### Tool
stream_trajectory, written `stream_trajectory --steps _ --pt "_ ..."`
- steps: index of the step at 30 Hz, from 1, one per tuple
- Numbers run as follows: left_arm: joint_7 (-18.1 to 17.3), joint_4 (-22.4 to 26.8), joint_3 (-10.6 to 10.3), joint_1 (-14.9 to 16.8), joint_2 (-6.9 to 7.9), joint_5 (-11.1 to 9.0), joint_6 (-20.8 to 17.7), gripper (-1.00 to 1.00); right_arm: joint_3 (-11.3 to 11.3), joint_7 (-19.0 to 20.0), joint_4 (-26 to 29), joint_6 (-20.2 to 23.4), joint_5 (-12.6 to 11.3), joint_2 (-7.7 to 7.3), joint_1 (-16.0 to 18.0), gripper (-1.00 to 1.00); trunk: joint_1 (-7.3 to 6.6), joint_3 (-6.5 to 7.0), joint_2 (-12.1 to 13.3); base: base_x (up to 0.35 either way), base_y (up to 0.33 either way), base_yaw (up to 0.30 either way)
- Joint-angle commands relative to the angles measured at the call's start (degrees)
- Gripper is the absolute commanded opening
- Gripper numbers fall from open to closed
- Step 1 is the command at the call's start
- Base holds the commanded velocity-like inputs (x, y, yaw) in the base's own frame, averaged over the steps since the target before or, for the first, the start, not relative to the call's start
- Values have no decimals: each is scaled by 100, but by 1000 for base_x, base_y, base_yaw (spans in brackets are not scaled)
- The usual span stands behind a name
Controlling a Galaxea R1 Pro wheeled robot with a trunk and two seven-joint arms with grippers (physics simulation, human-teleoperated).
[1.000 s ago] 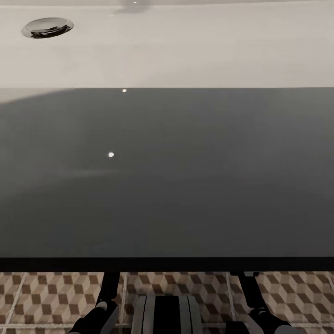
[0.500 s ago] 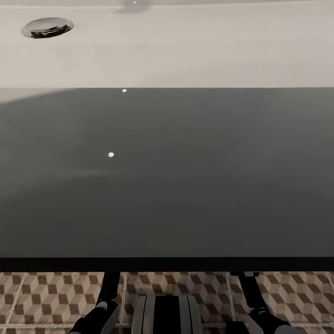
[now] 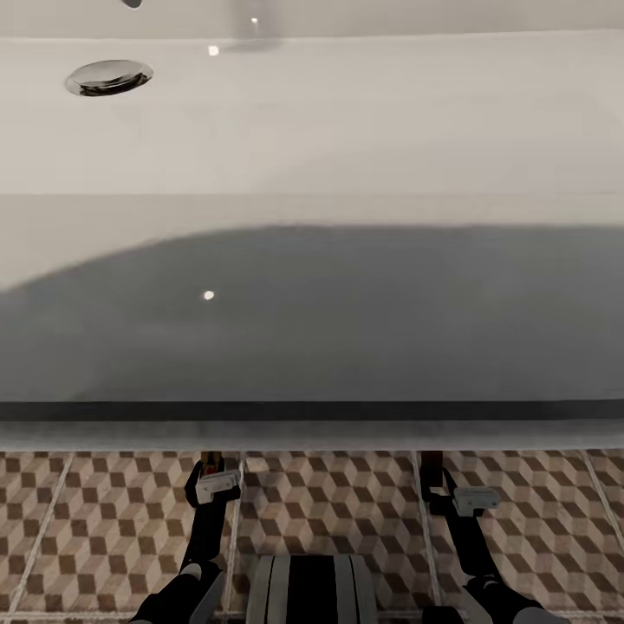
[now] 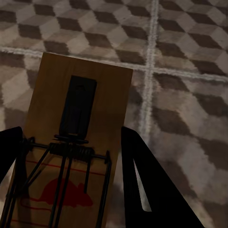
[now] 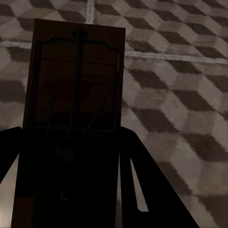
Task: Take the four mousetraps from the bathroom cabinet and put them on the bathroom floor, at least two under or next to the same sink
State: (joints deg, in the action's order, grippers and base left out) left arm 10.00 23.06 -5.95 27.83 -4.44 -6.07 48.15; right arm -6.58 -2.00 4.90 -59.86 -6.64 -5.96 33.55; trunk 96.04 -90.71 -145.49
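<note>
Now the robot is reaching both arms low, just in front of the sink [image 3: 312, 113]. The left pincer [image 4: 71, 190] is squeezing one mousetrap [image 4: 76, 137] between its two dark fingers. The right pincer [image 5: 71, 190] is squeezing a second mousetrap [image 5: 76, 95] the same way (this one is sitting in deep shadow). Each board is pointing straight out ahead of its pincer, long side running along the fingers. The bathroom floor [image 3: 329, 511] is lying close beyond both boards, so I think the next step is lowering and letting go. Neither arm looks nearer to the floor than the other.
</note>
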Motion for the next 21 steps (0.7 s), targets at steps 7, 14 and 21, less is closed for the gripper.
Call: stream_trajectory --steps 7,14,21 --pt "37 -3 -47 3 4 -36 19 -100 -54 -8 0 -14 -57 -1 2 -100 -1 -3 -1 0 0 0" --pt "34 -3 -45 3 4 -41 19 -100 -54 -8 -1 -14 -57 -1 2 -100 -1 -3 -1 0 0 0" --pt "30 -3 -47 3 4 -42 19 -100 -54 -8 1 -14 -57 -1 2 -100 -1 -3 -1 0 0 0"
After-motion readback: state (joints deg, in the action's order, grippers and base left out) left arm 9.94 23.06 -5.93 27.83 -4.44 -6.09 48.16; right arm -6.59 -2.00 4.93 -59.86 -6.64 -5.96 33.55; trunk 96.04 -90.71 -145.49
